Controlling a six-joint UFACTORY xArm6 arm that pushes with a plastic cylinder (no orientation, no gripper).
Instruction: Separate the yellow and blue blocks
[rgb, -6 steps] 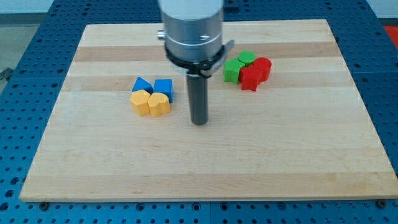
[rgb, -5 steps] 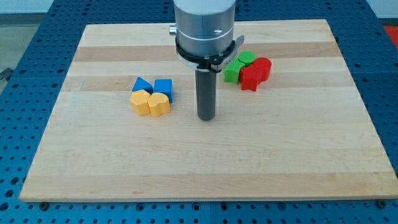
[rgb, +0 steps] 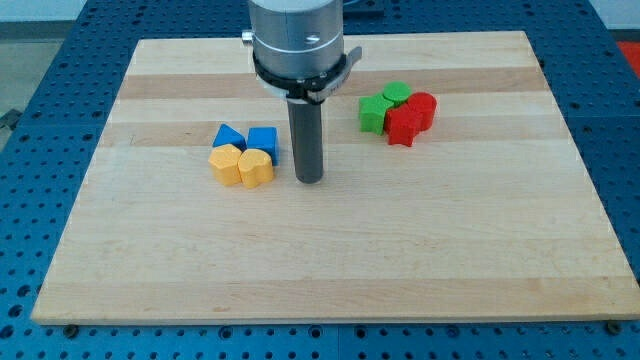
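Two blue blocks and two yellow blocks sit packed together left of the board's middle. The blue triangular block (rgb: 229, 136) and the blue cube (rgb: 263, 141) are toward the view's top. The yellow hexagonal block (rgb: 226, 162) and the yellow heart-shaped block (rgb: 256, 168) touch them from below. My tip (rgb: 309, 179) stands on the board just right of the yellow heart-shaped block, with a small gap between them.
A second cluster lies at the view's upper right: a green star-shaped block (rgb: 375, 113), a green round block (rgb: 397, 94), a red star-shaped block (rgb: 403, 125) and a red round block (rgb: 422, 108). The wooden board (rgb: 330, 250) rests on a blue perforated table.
My tip swung right from the middle, then came back left and slightly up, ending closer to the yellow and blue cluster. No block has moved.
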